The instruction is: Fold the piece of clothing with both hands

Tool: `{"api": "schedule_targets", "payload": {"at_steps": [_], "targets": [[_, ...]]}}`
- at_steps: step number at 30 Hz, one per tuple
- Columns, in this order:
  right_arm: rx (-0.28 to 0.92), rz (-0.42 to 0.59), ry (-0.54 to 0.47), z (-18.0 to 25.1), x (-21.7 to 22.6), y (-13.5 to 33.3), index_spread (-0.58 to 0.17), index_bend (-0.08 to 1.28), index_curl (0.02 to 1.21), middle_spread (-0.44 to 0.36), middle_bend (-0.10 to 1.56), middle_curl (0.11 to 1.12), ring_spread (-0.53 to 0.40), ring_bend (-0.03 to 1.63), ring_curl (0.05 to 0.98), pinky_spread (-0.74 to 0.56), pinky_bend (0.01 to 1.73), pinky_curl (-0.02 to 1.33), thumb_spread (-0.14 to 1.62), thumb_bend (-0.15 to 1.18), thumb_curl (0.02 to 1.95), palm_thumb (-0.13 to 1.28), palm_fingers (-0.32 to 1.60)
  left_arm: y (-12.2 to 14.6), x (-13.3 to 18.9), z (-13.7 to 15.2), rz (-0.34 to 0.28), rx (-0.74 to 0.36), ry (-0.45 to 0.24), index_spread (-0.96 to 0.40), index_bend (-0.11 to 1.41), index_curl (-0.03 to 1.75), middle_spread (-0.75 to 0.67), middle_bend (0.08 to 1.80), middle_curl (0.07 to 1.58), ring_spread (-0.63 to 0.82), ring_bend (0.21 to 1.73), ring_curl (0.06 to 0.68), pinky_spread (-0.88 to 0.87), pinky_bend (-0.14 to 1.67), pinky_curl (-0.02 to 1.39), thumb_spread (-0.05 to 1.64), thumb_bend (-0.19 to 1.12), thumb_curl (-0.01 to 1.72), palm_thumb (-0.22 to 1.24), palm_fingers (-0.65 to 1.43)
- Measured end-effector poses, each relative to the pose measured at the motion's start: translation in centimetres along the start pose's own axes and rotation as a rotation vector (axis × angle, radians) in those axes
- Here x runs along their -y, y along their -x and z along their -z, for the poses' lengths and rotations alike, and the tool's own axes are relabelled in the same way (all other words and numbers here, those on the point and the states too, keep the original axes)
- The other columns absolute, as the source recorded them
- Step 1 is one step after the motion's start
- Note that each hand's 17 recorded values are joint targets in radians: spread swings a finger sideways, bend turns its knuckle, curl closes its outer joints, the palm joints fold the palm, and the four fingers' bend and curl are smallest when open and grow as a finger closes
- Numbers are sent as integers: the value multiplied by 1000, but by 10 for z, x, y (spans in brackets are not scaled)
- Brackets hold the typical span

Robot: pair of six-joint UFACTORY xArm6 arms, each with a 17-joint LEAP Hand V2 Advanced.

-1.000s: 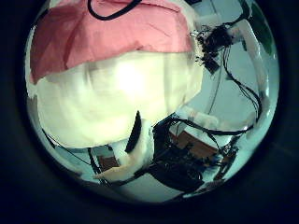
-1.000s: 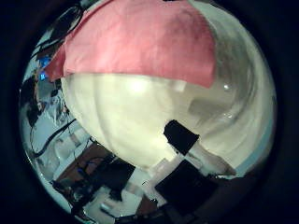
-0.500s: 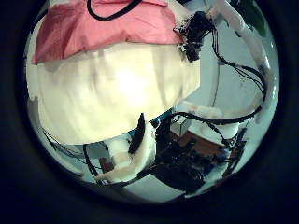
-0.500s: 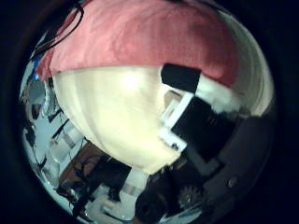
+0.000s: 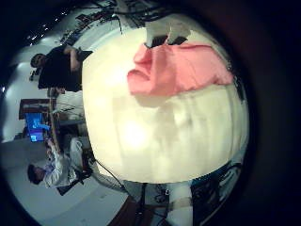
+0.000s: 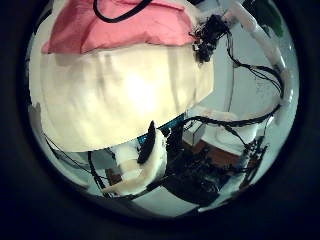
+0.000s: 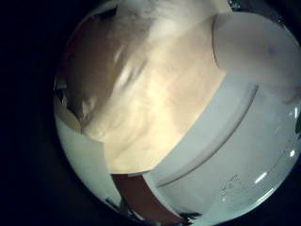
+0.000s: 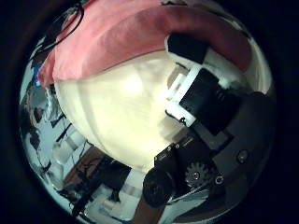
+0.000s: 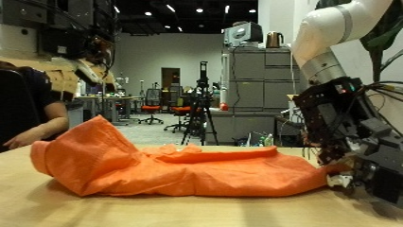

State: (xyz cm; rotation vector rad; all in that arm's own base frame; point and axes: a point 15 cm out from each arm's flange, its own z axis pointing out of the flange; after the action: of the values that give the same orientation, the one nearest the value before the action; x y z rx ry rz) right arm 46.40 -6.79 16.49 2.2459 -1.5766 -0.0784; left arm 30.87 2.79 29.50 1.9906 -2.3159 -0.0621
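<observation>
An orange piece of clothing [image 9: 189, 168] lies crumpled in a long heap on the light wooden table [image 9: 126, 210]. My right hand [image 9: 346, 132] is down at one end of it. Its fingers [image 8: 201, 89] curl onto the cloth's edge [image 8: 121, 37] in the right thumb side palm view. My left hand is high over the table and shows at the upper left of the outside view. One relaxed finger [image 6: 142, 165] of it shows in the left thumb side palm view, holding nothing. That view shows the cloth [image 6: 120, 30] far off, with the right hand [image 6: 210, 38] at its edge. The left little finger side palm view shows the cloth [image 5: 179, 68] too.
The table's bare top [image 5: 160, 132] stretches wide beside the cloth. The right little finger side palm view shows the table's edge [image 7: 202, 132] close by. A grey cabinet [image 9: 252, 90] and room equipment stand beyond the table.
My right hand has come down to the cloth, and its fingers have curled further in over the cloth's edge. The left hand has hardly moved.
</observation>
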Motion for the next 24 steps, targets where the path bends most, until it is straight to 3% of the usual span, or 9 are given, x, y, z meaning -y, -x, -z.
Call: {"api": "schedule_targets", "payload": {"at_steps": [6,12,18,24], "targets": [[-24,-6,-83,57,-20,-4,-262,1043,766,-132,1241,756,-226,1298,643,-341,1193,677,1127,111,546,1160,1172,6,-1,6,17,-10,-19,150,146,222,363,209,315,585,457,223,519,306,315,1108,-20,275,274,-16],[-55,56,-181,133,-25,34,-249,1078,793,-126,1293,773,-219,1330,676,-304,1226,728,1144,88,587,1155,1122,16,-2,1,42,-11,-11,149,144,227,360,210,320,584,458,222,518,306,316,1112,-20,273,277,-17],[-54,177,-313,206,-7,106,-242,1090,806,-121,1312,776,-217,1346,695,-281,1227,765,1147,77,629,1173,1104,28,-8,1,73,-9,-9,144,145,232,349,214,325,582,459,223,518,303,315,1114,-20,272,278,-13],[-91,356,-406,255,12,212,-238,1096,813,-119,1327,777,-217,1347,709,-273,1212,802,1150,62,666,1186,1093,37,-19,-4,101,-14,-6,142,147,236,347,213,326,582,459,225,518,303,315,1118,-19,275,288,-13]]}}
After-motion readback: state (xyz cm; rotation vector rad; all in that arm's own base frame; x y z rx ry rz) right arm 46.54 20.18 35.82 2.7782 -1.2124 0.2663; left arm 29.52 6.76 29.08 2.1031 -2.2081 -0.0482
